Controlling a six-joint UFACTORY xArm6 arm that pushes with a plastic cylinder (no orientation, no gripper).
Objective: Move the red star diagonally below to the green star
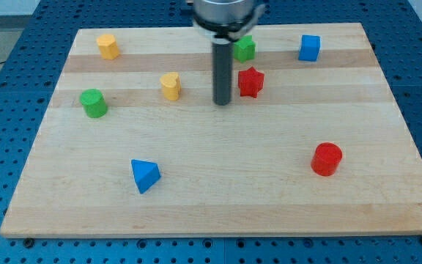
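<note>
The red star (250, 81) lies on the wooden board just below and slightly right of the green star (244, 48), which is partly hidden behind the rod. My tip (221, 102) rests on the board to the left of and a little below the red star, a short gap apart from it.
A yellow heart (171, 86) sits left of my tip. A green cylinder (93, 103) and a yellow hexagon block (108, 46) are at the view's left. A blue cube (309, 48) is at top right, a red cylinder (326, 159) at lower right, a blue wedge (144, 175) at lower left.
</note>
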